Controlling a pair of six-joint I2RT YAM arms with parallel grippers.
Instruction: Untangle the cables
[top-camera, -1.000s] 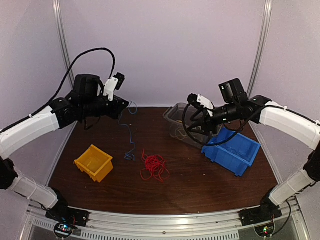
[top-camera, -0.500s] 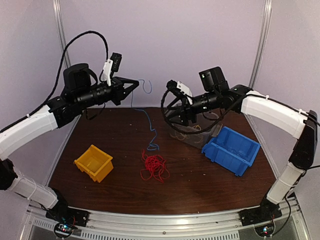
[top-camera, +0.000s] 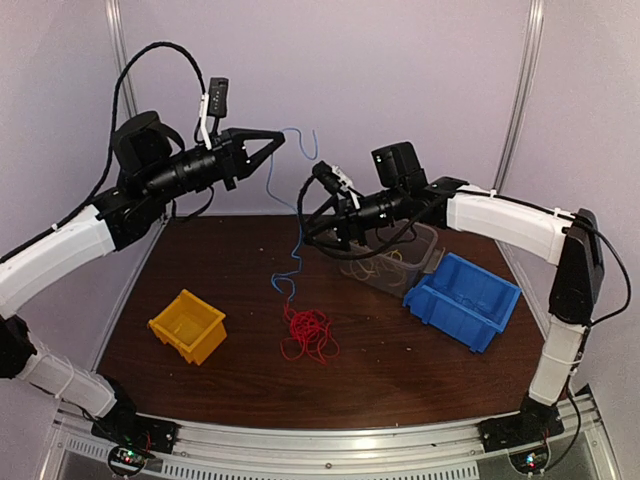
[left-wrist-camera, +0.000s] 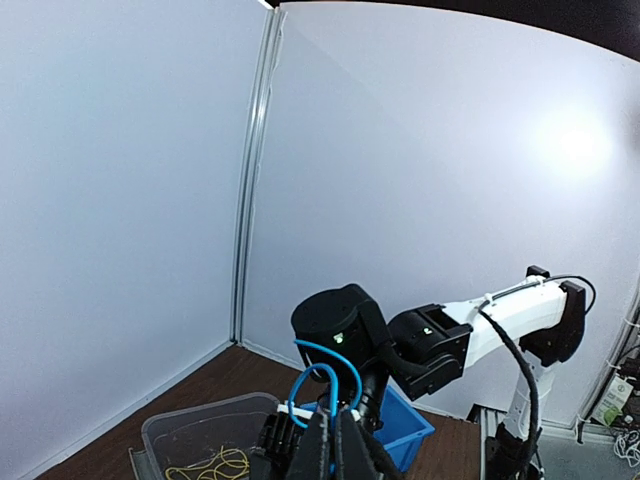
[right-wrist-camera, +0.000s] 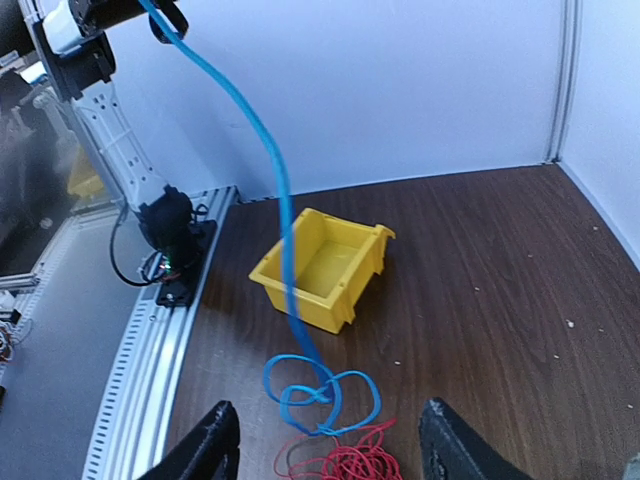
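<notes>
Blue cable (right-wrist-camera: 285, 215) lifted higher, brown table (top-camera: 400, 370), white walls (top-camera: 400, 80)

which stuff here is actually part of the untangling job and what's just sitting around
Part of the job:
- blue cable, hanging in the air, its lower loops down by the red one
- red cable, bunched on the table
- yellow cable, lying in the clear tub

Just sitting around:
- yellow bin
- blue bin
- clear tub
</notes>
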